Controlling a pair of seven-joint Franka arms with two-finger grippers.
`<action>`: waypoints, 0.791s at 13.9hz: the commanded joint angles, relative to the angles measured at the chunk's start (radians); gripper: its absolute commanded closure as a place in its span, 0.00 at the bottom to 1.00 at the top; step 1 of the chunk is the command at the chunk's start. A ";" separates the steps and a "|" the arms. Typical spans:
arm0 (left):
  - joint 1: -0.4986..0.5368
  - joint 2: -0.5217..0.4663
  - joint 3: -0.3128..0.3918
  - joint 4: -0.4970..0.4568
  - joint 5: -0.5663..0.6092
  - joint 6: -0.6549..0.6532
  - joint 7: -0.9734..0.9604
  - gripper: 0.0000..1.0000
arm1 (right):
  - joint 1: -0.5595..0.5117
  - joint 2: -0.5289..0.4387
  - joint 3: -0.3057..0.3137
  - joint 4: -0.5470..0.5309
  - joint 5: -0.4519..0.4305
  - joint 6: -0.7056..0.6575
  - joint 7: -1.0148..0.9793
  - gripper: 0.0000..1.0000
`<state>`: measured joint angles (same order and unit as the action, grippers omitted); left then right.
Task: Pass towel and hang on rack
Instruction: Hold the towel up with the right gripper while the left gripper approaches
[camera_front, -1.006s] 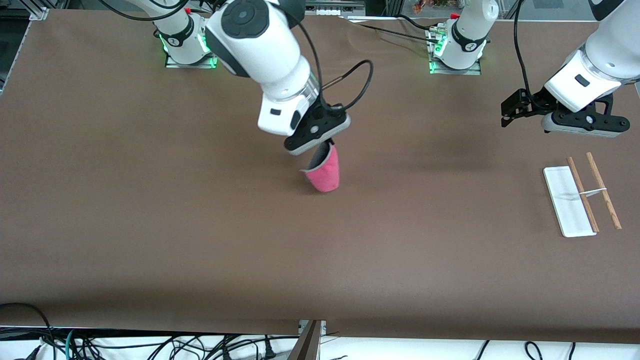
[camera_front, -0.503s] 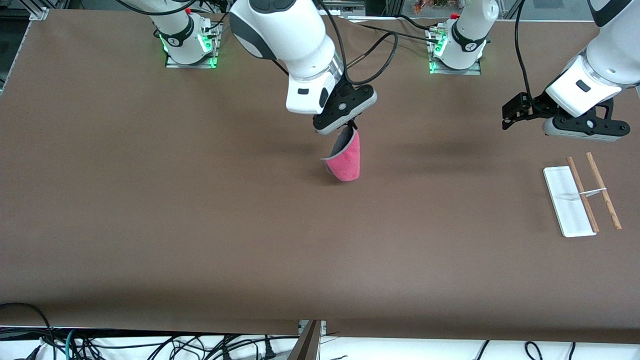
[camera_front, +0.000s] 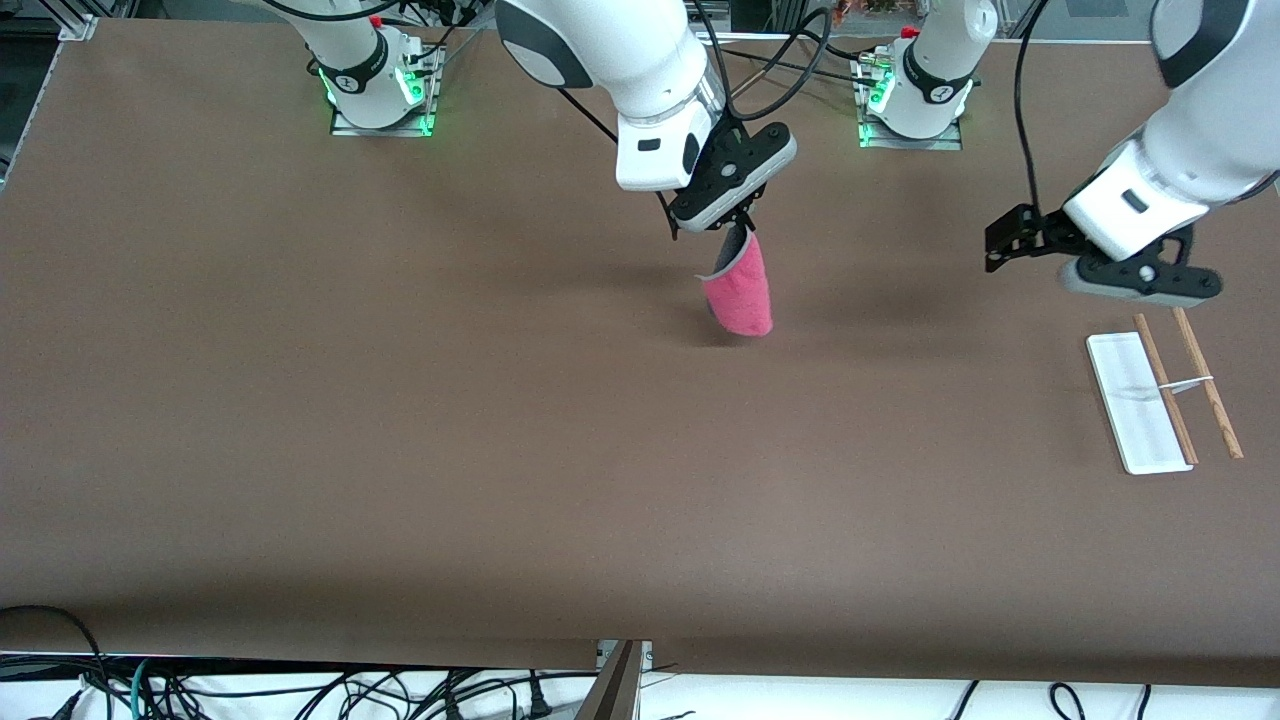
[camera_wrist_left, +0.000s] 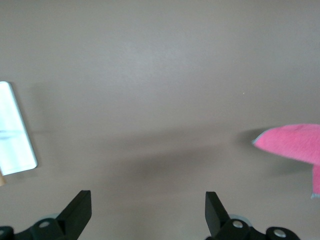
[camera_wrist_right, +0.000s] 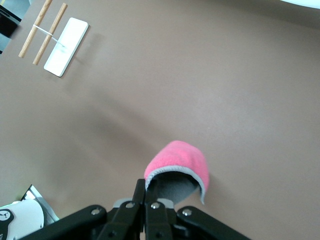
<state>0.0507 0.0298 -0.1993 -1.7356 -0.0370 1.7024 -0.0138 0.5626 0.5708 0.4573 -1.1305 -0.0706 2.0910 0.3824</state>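
Observation:
The towel (camera_front: 742, 296), pink with a grey inner side, hangs curled from my right gripper (camera_front: 735, 230), which is shut on its grey-edged top over the middle of the table. In the right wrist view the fingers (camera_wrist_right: 145, 189) pinch the towel's (camera_wrist_right: 181, 157) rim. The rack (camera_front: 1165, 395) lies at the left arm's end of the table: a white base (camera_front: 1130, 400) with two wooden rods beside it. My left gripper (camera_front: 1137, 288) hovers open over bare table between the towel and the rack. Its wrist view shows wide-apart fingers (camera_wrist_left: 80, 205), the towel (camera_wrist_left: 292, 142) and the rack's base (camera_wrist_left: 15, 130).
A brown mat (camera_front: 400, 420) covers the whole table. Both arm bases (camera_front: 375, 80) stand along the edge farthest from the front camera. Cables (camera_front: 300, 690) hang below the table's near edge.
My right gripper has carried the towel toward the left arm's end of the table and toward the bases. My left gripper has shifted a little toward the towel, still open.

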 joint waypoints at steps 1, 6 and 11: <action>-0.018 0.059 0.004 -0.002 0.029 0.010 0.009 0.00 | 0.006 0.003 -0.005 0.012 -0.002 0.000 -0.010 1.00; -0.019 0.048 0.006 -0.081 0.029 0.078 0.030 0.00 | 0.008 0.003 -0.005 0.012 -0.002 0.001 -0.013 1.00; -0.040 0.062 0.006 -0.252 -0.044 0.334 0.287 0.00 | 0.006 0.001 -0.006 0.012 -0.002 0.001 -0.017 1.00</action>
<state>0.0364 0.1047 -0.1986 -1.9145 -0.0446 1.9539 0.2092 0.5636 0.5711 0.4557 -1.1304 -0.0706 2.0913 0.3778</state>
